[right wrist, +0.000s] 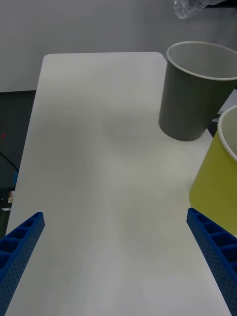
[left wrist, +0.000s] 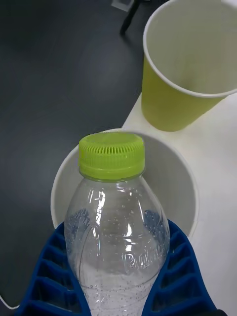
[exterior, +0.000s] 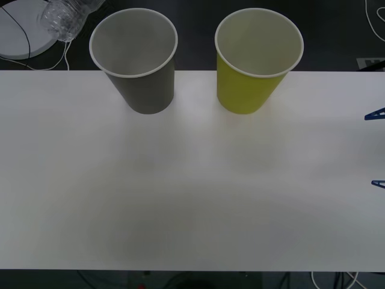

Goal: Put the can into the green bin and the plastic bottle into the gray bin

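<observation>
Your left gripper (left wrist: 118, 281) is clamping the plastic bottle (left wrist: 116, 232) around its clear body, blue ribbed fingers (left wrist: 49, 266) curving in on both sides. The bottle is pointing cap-up, seen from the left wrist against the open mouth of the gray bin (left wrist: 190, 197), with the lime-green cap (left wrist: 112, 155) lying over the bin's white inside. From the front view, the bottle (exterior: 67, 18) is hanging in the air above and to the left of the gray bin (exterior: 141, 84), beyond the table's (exterior: 192, 192) far edge, and the frame's top is cutting off its upper part along with the gripper holding it.

Your right gripper (right wrist: 116, 256) is waiting well above the table at the right side, fingers spread wide apart with nothing between them. In the front view only the two blue fingertips (exterior: 376, 114) are poking in at the right edge; the rest of that arm is cut off.

The gray bin and the green bin (exterior: 255, 78) are standing upright side by side near the table's far edge, gray on the left, green on the right, a gap between them. Both are showing white interiors; their bottoms are hard to make out from here.
</observation>
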Robot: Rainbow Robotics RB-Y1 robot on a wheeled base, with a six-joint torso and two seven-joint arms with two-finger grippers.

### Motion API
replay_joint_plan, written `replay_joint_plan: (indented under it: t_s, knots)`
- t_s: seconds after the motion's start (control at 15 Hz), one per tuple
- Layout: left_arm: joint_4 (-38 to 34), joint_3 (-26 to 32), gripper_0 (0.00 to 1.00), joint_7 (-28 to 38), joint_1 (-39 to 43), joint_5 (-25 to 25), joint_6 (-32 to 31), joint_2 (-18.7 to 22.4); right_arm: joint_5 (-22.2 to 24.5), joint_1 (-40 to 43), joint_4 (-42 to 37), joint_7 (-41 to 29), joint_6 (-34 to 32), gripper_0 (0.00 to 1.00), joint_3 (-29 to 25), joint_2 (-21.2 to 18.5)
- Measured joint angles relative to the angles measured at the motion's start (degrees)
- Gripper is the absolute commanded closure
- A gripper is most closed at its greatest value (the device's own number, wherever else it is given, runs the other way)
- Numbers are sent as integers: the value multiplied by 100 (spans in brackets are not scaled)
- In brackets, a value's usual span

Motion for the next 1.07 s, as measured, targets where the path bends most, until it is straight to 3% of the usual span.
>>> replay_joint_plan:
  t_s: [0.6,1.07]
  knots:
    - [673,-8,100,200,-347,-218,0,-839,0,0,0,0,0,0,0,0]
    - [724,-9,100,220,-381,-418,-7,-1021,0,0,0,0,0,0,0,0]
